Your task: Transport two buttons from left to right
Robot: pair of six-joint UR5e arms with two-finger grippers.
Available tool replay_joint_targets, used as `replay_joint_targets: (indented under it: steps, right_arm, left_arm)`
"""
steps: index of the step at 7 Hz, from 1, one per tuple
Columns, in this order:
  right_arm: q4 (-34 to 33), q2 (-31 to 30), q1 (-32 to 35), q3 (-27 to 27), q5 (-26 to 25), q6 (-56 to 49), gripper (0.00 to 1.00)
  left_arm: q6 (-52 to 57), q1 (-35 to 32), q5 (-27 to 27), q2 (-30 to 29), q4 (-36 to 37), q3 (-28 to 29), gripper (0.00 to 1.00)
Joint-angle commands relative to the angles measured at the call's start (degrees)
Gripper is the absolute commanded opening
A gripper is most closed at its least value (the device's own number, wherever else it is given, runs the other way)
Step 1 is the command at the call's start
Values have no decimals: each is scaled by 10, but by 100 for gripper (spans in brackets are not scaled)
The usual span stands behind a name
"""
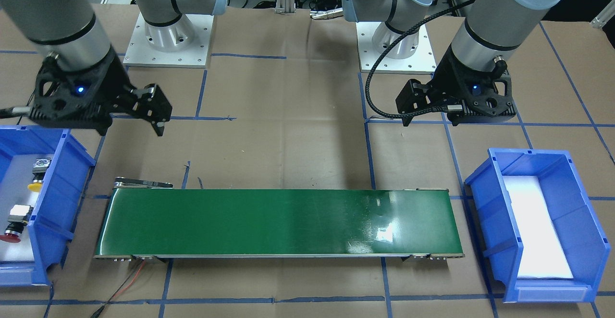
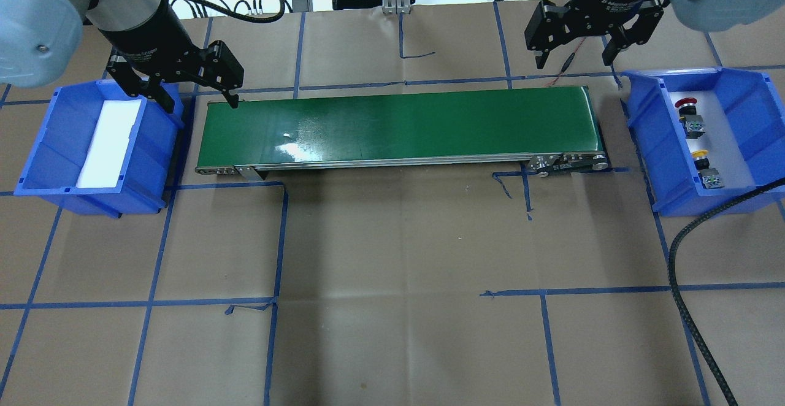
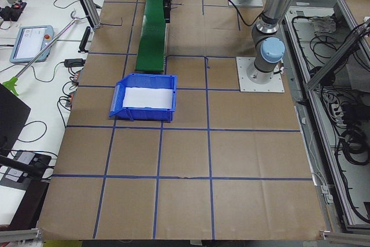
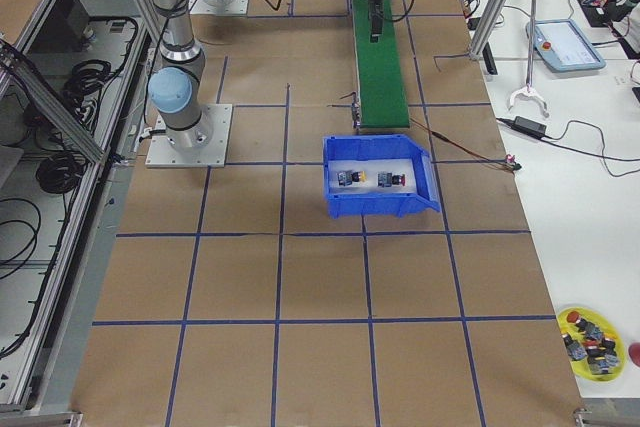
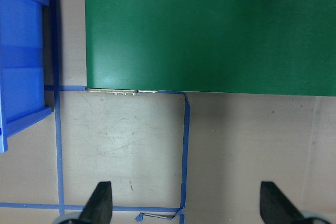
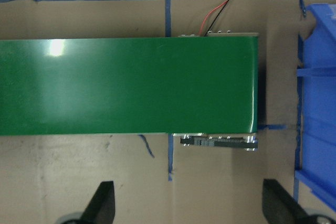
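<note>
The red button [image 2: 687,105] and the yellow button [image 2: 701,157] lie on white foam in the blue bin [image 2: 644,142] at the robot's right end of the green conveyor belt [image 2: 398,127]. The front view shows them too: yellow [image 1: 36,183], red [image 1: 12,234]. My right gripper [image 2: 575,56] is open and empty, above the belt's far right corner beside that bin. My left gripper [image 2: 199,96] is open and empty over the belt's left end. Both wrist views show spread fingertips [image 5: 100,203] [image 6: 102,203] and the belt, no button.
A second blue bin [image 2: 37,148] holding only white foam stands at the belt's left end. A black cable [image 2: 687,283] hangs above the table at the right. A red-black wire [image 1: 129,279] runs from the belt. A yellow dish [image 4: 595,342] with several spare buttons sits far off.
</note>
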Motion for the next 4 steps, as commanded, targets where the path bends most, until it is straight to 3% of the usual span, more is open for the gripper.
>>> replay_joint_targets:
  steps: [1, 4]
  right_arm:
    - [31, -44, 8, 12, 0, 6, 100]
    - [43, -75, 8, 40, 0, 6, 100]
  left_arm:
    - [0, 0, 1, 0, 0, 0, 100]
    - [0, 0, 1, 0, 0, 0, 100]
